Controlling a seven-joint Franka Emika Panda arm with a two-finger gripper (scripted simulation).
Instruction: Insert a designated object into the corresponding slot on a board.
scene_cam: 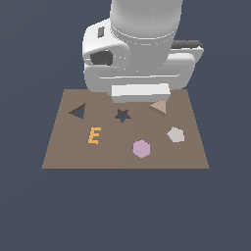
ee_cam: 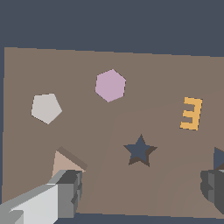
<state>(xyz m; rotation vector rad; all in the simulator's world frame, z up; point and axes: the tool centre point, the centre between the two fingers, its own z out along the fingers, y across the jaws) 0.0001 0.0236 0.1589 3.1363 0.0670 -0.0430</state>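
The tan-pink triangular block (scene_cam: pixel 159 106) lies flat on the brown board (scene_cam: pixel 63 152), towards the far edge on the exterior view's right. The dark triangle slot (scene_cam: pixel 78 112) is at the far edge on the exterior view's left. In the wrist view my gripper (ee_cam: pixel 142 192) is open and empty above the board, near the star cut-out (ee_cam: pixel 140 150). One finger (ee_cam: pixel 70 192) hangs just beside the triangular block (ee_cam: pixel 65 164) and covers its corner. The other finger (ee_cam: pixel 214 190) is by the slot (ee_cam: pixel 218 158), which the frame edge cuts off. In the exterior view the hand hides the fingers.
On the board are a dark star cut-out (scene_cam: pixel 122 116), an orange E piece (scene_cam: pixel 94 135), a pink hexagon (scene_cam: pixel 141 148) and a pale grey pentagon (scene_cam: pixel 175 134). The white arm (scene_cam: pixel 142 44) rises over the board's far edge. A dark blue-grey floor surrounds the board.
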